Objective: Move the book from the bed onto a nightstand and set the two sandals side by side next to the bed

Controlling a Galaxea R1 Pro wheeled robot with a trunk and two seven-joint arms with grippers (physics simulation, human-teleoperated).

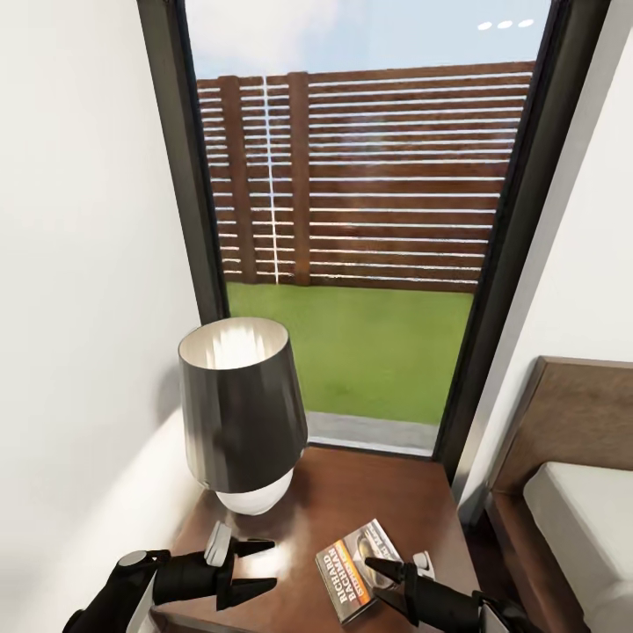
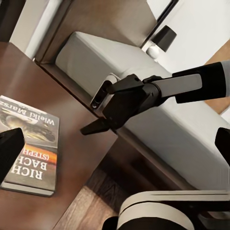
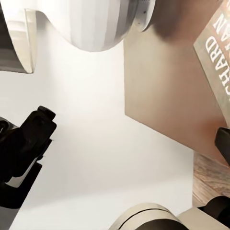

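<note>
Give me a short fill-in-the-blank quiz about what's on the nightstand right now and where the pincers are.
1. The book lies flat on the ____.
2. The lamp has a dark shade and a ____ base.
3. Through the window, a slatted fence stands behind green ____.
4. The right pincer hovers over the ____.

Missing words: nightstand; white; grass; book

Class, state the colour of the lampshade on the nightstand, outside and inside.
The lampshade is dark grey-black outside and pale whitish inside, seen best in the head view.
</note>
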